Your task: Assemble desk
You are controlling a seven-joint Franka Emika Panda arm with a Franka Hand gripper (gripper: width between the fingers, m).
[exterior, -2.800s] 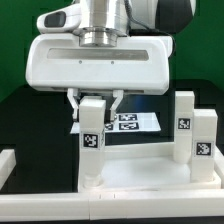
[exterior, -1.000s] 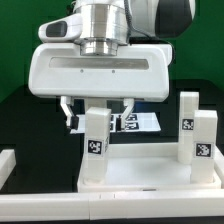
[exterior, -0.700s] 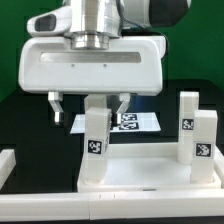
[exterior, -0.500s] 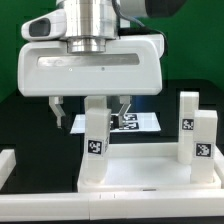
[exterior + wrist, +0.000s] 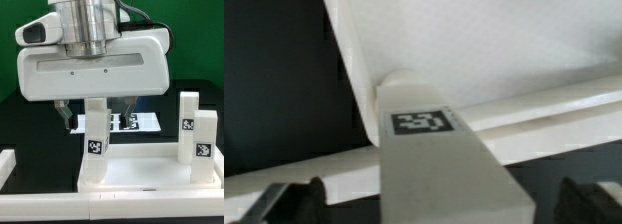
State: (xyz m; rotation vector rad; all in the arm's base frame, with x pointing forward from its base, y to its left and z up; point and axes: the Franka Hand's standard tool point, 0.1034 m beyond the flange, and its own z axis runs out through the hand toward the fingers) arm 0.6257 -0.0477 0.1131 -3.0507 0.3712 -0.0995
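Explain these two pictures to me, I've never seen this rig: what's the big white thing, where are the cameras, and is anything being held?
The big white thing is the robot arm's hand; its gripper has two thin fingers hanging below it. One picture comes from a camera standing off the arm, facing the scene. The other comes from a camera on the wrist, looking down between the fingers.

On the dark table lies the desk's tabletop, a flat white slab. Four white block legs stand upright on it: two in line by the gripper and two on the exterior view's right. Each carries a black-and-white square tag. Behind them lies the marker board, which is part of the rig, not the desk.

Nothing is held. The fingers are spread wide on either side of a leg, apart from it.
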